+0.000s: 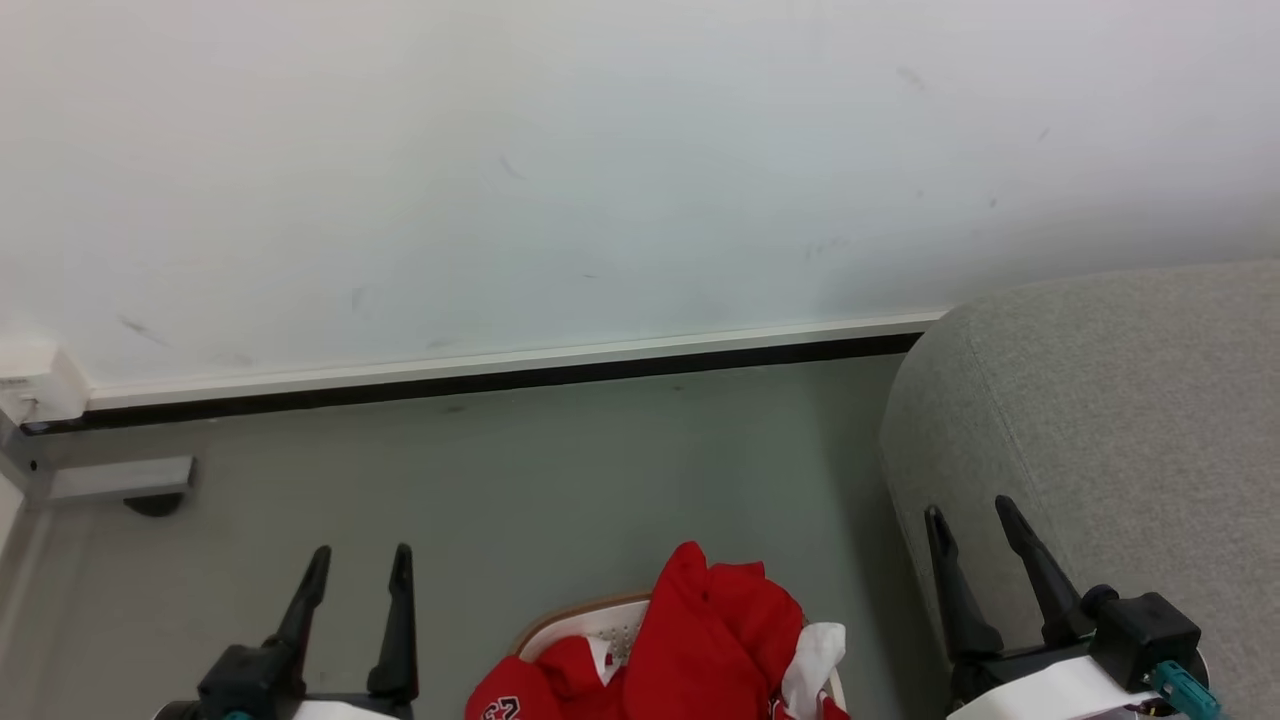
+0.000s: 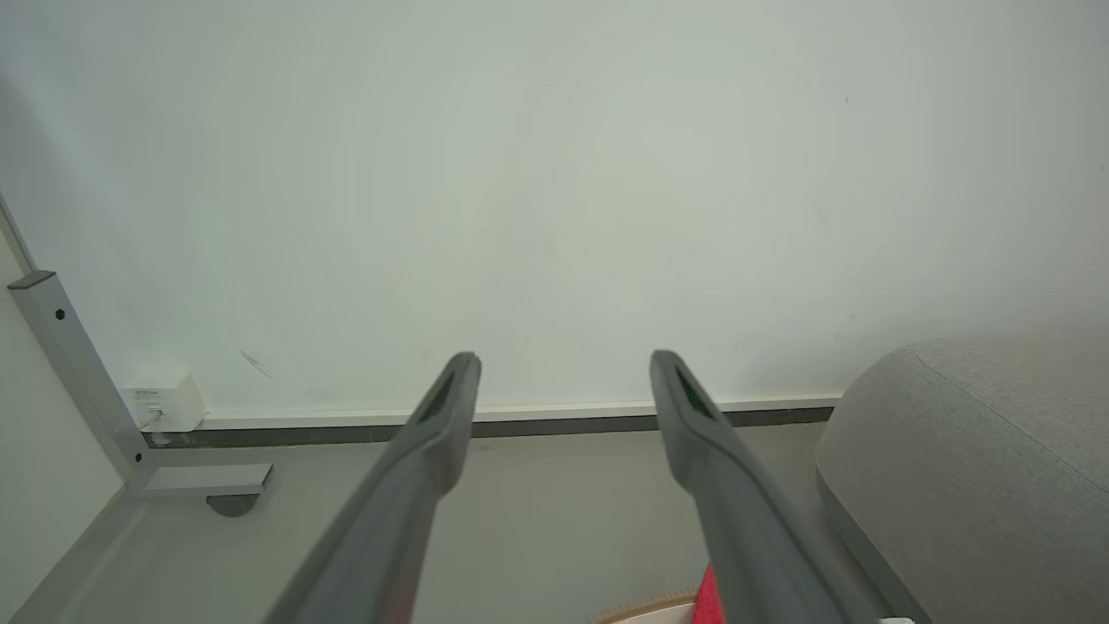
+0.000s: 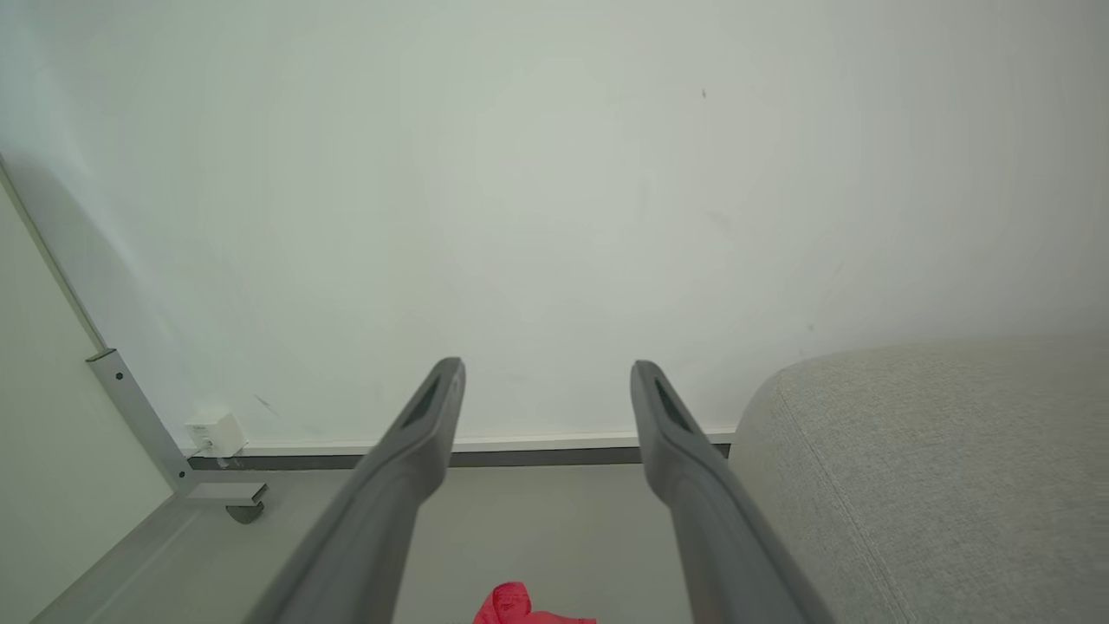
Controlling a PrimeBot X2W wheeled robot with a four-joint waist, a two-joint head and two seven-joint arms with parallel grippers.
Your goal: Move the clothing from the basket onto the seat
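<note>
Red clothing [image 1: 715, 640] with white trim is heaped in the basket [image 1: 575, 622] at the bottom middle of the head view; a white number shows on one piece at the lower edge. A red tip of the clothing [image 3: 511, 604] peeks into the right wrist view, and a sliver of the basket's brown rim [image 2: 645, 609] into the left wrist view. The grey seat [image 1: 1110, 420] stands to the right. My left gripper [image 1: 360, 565] hangs open left of the basket, holding nothing. My right gripper [image 1: 970, 515] is open and holds nothing; it shows in front of the seat's rounded edge.
A white wall [image 1: 600, 170] with a dark baseboard [image 1: 480, 380] runs behind the grey floor [image 1: 560, 470]. A grey metal frame foot [image 1: 115, 480] and a small white box [image 1: 40, 385] sit at the far left by the wall.
</note>
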